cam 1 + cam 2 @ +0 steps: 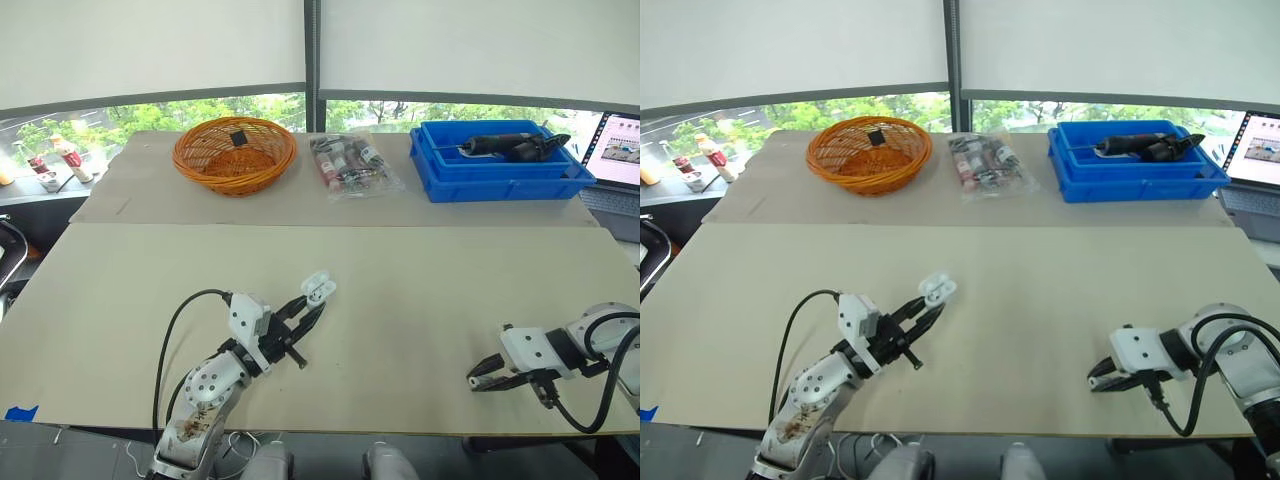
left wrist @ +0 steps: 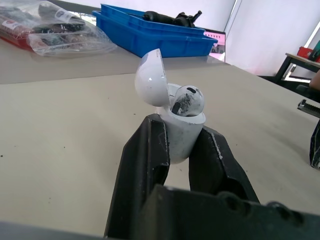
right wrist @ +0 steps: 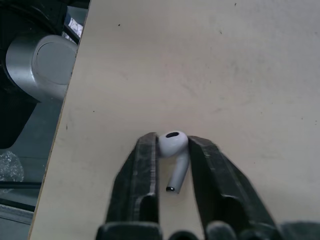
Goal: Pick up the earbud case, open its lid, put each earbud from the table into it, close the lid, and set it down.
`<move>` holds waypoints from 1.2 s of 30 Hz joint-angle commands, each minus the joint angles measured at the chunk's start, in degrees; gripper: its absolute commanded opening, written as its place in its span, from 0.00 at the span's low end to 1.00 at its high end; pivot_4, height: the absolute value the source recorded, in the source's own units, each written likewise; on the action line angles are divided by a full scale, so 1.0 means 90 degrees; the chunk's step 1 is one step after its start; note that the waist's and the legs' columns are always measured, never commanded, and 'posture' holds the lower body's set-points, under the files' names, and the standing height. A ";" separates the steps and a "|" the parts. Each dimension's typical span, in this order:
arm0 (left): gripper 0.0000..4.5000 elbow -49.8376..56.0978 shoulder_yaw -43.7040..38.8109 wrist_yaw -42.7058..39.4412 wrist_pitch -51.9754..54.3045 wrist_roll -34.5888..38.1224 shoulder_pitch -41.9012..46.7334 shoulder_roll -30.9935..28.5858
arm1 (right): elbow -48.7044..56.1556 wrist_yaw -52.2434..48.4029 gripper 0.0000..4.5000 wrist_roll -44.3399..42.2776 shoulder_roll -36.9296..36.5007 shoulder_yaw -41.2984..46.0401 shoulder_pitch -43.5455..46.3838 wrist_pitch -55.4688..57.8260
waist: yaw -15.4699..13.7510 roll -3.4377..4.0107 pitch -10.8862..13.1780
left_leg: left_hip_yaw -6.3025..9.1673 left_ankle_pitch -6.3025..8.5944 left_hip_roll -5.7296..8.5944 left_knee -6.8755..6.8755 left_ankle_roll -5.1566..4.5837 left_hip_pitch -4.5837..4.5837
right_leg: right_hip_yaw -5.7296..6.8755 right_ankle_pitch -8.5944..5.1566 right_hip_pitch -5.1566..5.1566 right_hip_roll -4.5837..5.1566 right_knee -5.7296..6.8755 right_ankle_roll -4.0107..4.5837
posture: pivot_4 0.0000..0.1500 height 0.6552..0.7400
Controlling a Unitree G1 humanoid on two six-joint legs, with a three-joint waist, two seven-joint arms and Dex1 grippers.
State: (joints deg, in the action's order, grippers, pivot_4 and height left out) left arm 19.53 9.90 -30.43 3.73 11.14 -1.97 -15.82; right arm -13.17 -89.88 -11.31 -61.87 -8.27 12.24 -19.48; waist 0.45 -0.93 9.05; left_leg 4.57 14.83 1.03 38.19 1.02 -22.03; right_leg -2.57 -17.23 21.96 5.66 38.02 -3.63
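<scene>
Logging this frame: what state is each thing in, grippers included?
earbud case: lid open, held by left gripper
first earbud: seated in the case
second earbud: on the table, being let go by right gripper
left gripper: shut
right gripper: opening

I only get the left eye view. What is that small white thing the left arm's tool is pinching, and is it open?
Observer: It's the earbud case, clamped in the left tool. Its lid is flipped open.
Operator: Anything inside?
Observer: Yes, one earbud sits in it.
Operator: And the right arm?
Observer: The right tool is opening around a second earbud, letting go of its rounded head, with the stem pointing back toward the wrist.
</scene>
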 commanded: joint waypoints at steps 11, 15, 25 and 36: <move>0.12 0.0273 0.0001 0.0000 0.0004 0.0072 0.0001 0.0011 | 0.1991 0.0474 0.45 0.0088 -0.0953 0.0667 -0.0410 0.0986 | -0.0032 0.0006 -0.0001 | 0.0000 0.0000 0.0000 0.0000 0.0000 -0.0003 | -0.0002 0.0000 0.0006 0.0000 0.0003 0.0000 | 1.00 1.00; 0.12 0.0265 0.0038 0.0049 0.0047 0.0080 0.0023 0.0091 | 0.3429 0.1047 0.45 0.1067 -0.1381 0.0578 -0.0679 0.2484 | -0.0068 0.0007 -0.0002 | 0.0001 0.0000 0.0000 0.0000 0.0000 -0.0007 | 0.0000 0.0000 0.0009 0.0000 0.0002 0.0000 | 1.00 1.00; 0.12 0.0222 0.0084 0.0077 -0.0018 0.0017 0.0036 0.0158 | 0.4207 0.1068 0.45 0.1836 -0.1385 -0.0226 -0.0399 0.3625 | -0.0107 0.0006 -0.0001 | 0.0000 0.0000 0.0003 0.0014 0.0000 -0.0018 | 0.0003 0.0000 0.0014 0.0002 0.0002 -0.0001 | 1.00 1.00; 0.12 0.0228 0.0094 0.0145 -0.0046 -0.0027 0.0013 0.0182 | 0.3983 0.1025 0.45 0.2030 -0.1183 -0.0533 -0.0268 0.3722 | -0.0108 0.0006 -0.0001 | 0.0000 0.0000 0.0002 0.0013 0.0000 -0.0019 | 0.0003 0.0000 0.0016 0.0001 0.0002 -0.0001 | 1.00 1.00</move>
State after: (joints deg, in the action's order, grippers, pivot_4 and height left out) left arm 19.64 10.57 -29.45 4.07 10.94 -1.95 -14.33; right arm 22.02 -80.04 6.70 -72.25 -13.12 9.80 13.55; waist -0.52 -0.88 9.04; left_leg 4.57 14.83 1.06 38.30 1.02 -22.20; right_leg -2.54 -17.23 22.10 5.67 38.04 -3.64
